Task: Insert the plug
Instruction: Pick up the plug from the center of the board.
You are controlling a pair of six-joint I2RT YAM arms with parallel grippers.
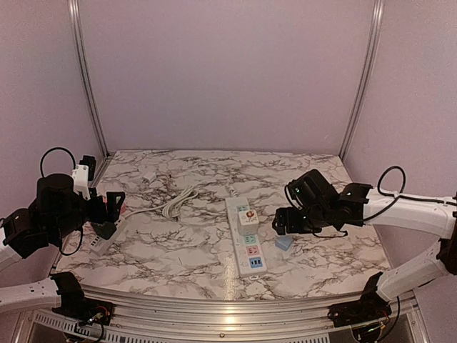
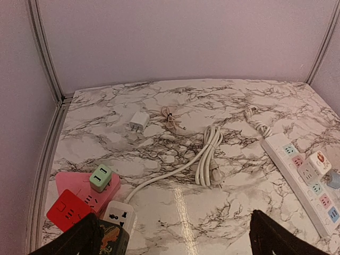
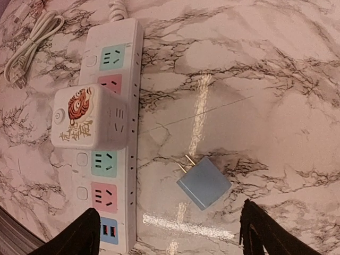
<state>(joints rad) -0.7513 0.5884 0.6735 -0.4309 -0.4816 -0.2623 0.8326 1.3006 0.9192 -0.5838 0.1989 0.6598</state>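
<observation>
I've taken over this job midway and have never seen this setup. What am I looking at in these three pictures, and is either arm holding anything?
Two robot arms are bolted at the near edge of a marble-patterned table. The wide picture looks down from above and behind them. The other two come from cameras on the wrists, each arm's dark fingers showing at the bottom. Mid-table lies a white power strip with a tiger-printed cube adapter sitting on it. Beside it lies a small blue plug, just in front of the right tool. Near the left tool are coloured socket blocks, a coiled white cable and a white charger. Both tools are open; nothing is held.
</observation>
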